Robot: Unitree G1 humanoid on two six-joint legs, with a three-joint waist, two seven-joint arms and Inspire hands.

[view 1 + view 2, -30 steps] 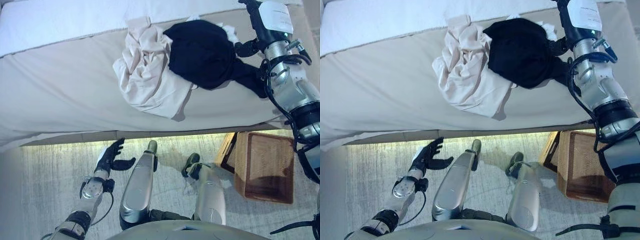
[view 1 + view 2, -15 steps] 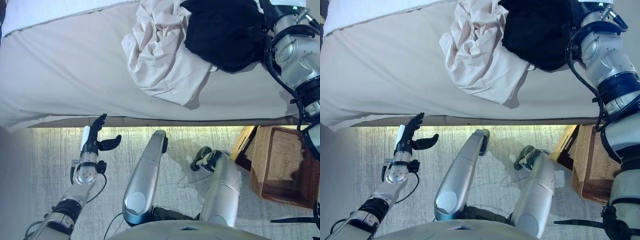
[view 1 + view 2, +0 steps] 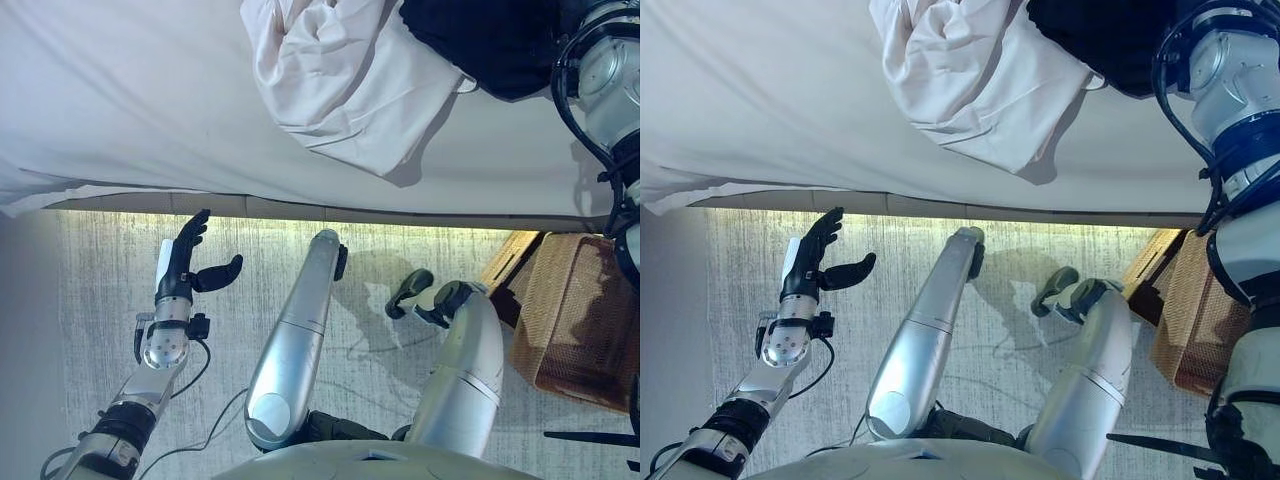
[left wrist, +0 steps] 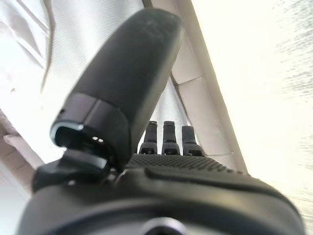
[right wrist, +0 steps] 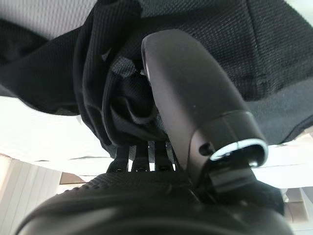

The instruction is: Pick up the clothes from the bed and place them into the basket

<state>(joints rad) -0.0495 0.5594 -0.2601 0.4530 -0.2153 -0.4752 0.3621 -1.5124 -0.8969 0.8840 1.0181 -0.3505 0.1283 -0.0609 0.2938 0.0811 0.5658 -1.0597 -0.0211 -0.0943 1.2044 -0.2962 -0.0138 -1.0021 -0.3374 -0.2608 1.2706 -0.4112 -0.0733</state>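
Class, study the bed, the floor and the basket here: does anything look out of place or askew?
The wicker basket sits tilted on the floor, leaning rather than standing flat. The beige cloth and black garment lie crumpled on the bed.

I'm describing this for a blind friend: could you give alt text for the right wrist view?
Seen from very close, the robot's dark right hand has its thumb and fingers spread open against a bunched fold of black cloth. The cloth fills most of the view, with pale bedding showing beneath it.
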